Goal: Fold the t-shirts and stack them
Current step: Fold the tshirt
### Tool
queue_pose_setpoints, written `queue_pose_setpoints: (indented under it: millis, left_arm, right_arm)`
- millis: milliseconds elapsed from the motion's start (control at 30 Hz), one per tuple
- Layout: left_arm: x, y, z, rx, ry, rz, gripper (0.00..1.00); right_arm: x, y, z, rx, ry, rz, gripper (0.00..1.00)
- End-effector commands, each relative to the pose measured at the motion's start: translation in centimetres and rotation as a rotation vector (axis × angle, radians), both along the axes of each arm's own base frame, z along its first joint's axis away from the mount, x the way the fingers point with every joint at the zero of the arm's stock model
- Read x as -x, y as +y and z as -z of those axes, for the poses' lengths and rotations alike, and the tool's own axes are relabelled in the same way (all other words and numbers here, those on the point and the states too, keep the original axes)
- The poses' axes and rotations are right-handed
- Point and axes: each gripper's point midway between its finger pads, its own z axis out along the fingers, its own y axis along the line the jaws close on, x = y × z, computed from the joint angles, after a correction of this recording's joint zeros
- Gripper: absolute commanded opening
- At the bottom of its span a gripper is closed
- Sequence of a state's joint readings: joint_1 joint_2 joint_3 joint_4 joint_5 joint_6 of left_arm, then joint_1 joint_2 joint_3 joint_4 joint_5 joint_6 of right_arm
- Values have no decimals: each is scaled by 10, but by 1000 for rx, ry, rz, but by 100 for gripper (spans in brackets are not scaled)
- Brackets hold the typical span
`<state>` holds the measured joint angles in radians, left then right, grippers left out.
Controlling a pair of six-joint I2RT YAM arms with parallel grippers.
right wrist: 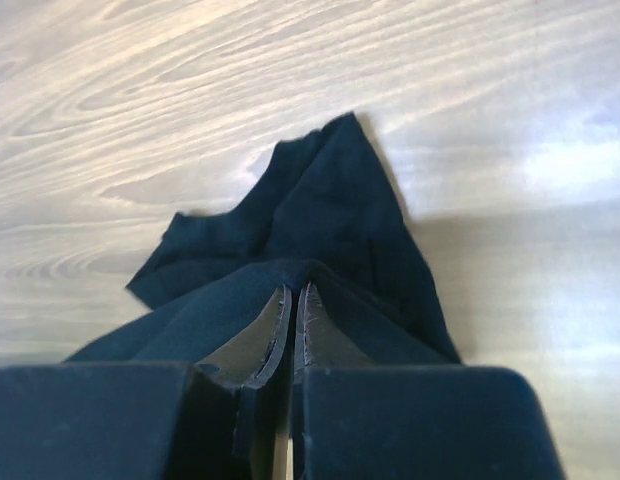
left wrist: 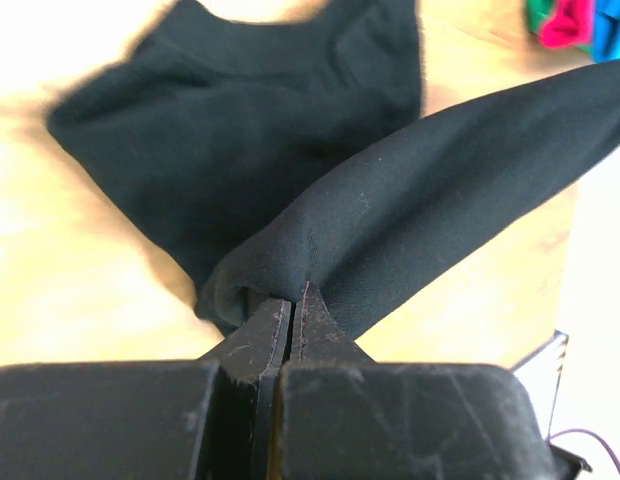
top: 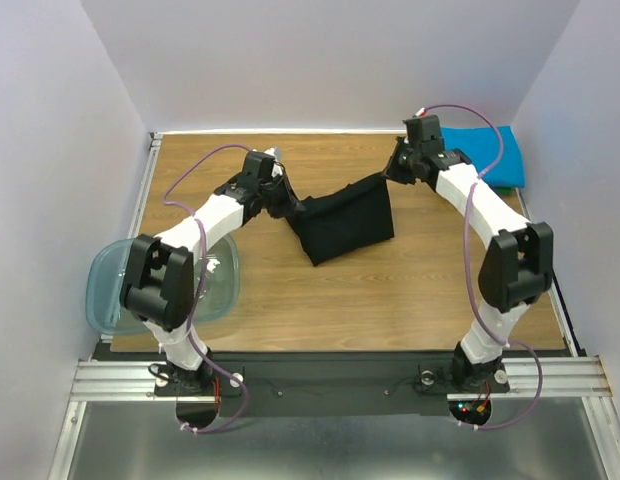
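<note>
Bright, perhaps overexposed; blurred wrist views

View from above the table (top: 390, 290). Centre: one t-shirt (top: 342, 228), strung between the two pincers, its lower part resting on the table. Its left end sits in the closed left pincer (top: 289, 208). Its right end sits in the closed right pincer (top: 394, 170), which is farther back. Far right corner, behind the right pincer: the other t-shirts (top: 495, 152), lying in a pile on the table. Near left edge, beside the left arm (top: 165, 275): the tub (top: 110, 285), overhanging the table's side.
</note>
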<state>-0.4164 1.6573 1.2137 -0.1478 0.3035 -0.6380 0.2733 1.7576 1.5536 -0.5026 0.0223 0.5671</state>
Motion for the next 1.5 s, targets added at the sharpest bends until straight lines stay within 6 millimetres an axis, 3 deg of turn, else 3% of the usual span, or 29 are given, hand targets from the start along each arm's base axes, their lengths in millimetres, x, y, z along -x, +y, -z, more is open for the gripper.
queue_pose_setpoints:
  millis: [0, 33, 67, 133, 167, 200, 233, 267, 300, 333, 367, 400, 433, 500, 533, 567, 600, 633, 700, 800, 967, 1000, 1067, 1100, 1167, 1267, 1367, 1400, 1467]
  left_arm:
    - [-37, 9, -17, -16, -81, -23, 0]
    - [-43, 12, -14, -25, -77, -41, 0]
    - [-50, 12, -17, -18, -78, -44, 0]
    - [-60, 17, -3, -27, -56, -57, 0]
    - [-65, 17, 4, -30, -42, -64, 0]
    - [-71, 20, 4, -34, -47, -75, 5]
    - [-75, 20, 5, -37, -53, -76, 21]
    - [-78, 20, 14, -54, -37, -73, 61]
    - [-81, 21, 16, -76, -46, -60, 95]
    - [-87, 23, 15, -93, -56, -68, 98]
    - [-97, 23, 5, -95, -78, -80, 98]
    - [-95, 25, 13, -120, -48, -68, 98]
    - [-99, 24, 6, -118, -60, -67, 98]
    - [-96, 20, -4, -90, -78, -48, 98]
    - [-89, 20, 4, -83, -63, -43, 98]
    - [-89, 19, -8, -59, -100, -43, 98]
    - [-85, 17, -7, -47, -101, -34, 98]
    - [-74, 16, 4, -33, -73, -13, 98]
    - [-69, 12, 4, -12, -85, 1, 98]
    - [-58, 7, 21, -19, -53, 37, 98]
    - [-63, 10, 41, -73, -12, 0, 98]
    - [-64, 10, 53, -84, 18, -4, 98]
    - [-70, 9, 58, -92, 26, -10, 98]
    - [-71, 10, 67, -100, 45, -17, 98]
    - [-78, 14, 72, -112, 52, -40, 98]
    - [-85, 20, 87, -128, 92, -75, 91]
    - [-90, 23, 102, -141, 119, -91, 77]
    - [-92, 22, 105, -143, 122, -92, 76]
    - [-96, 19, 108, -138, 128, -85, 66]
  right_arm:
    - [-40, -6, -6, 23, -73, 5, 0]
    - [-49, -5, -10, 17, -85, 0, 0]
    - [-55, -4, -3, 18, -76, -2, 0]
    - [-65, 3, 23, 3, -28, -36, 1]
    - [-74, 5, 19, -2, -44, -44, 1]
    - [-81, 9, 31, -6, -30, -63, 7]
    - [-82, 8, 40, -3, -11, -63, 12]
    - [-87, 9, 39, -3, -19, -60, 16]
    - [-91, 7, 44, 1, -15, -57, 31]
    - [-93, 7, 47, 2, -13, -59, 46]
    - [-95, 9, 52, 2, -7, -70, 60]
    - [-95, 13, 49, -5, -13, -101, 90]
    - [-93, 14, 42, -10, -25, -113, 100]
    - [-83, 15, 45, -9, -10, -141, 100]
    - [-79, 14, 45, -4, -7, -148, 100]
    - [-73, 14, 36, -5, -20, -157, 100]
    - [-65, 11, 44, 8, 0, -165, 100]
    - [-60, 11, 44, 9, 4, -175, 100]
    - [-50, 12, 45, 16, 7, -208, 100]
    - [-32, 13, 64, 12, 54, -247, 100]
    - [-19, 13, 92, 4, 120, -268, 100]
    - [-20, 14, 95, 2, 127, -266, 100]
    - [-24, 14, 106, 11, 143, -261, 100]
    - [-33, 14, 101, 15, 123, -255, 100]
    - [-45, 13, 111, 35, 128, -238, 100]
    - [-65, 17, 107, 30, 97, -236, 100]
    - [-83, 16, 119, 42, 96, -205, 100]
    - [-85, 15, 134, 49, 121, -194, 100]
    - [-87, 16, 141, 46, 130, -195, 98]
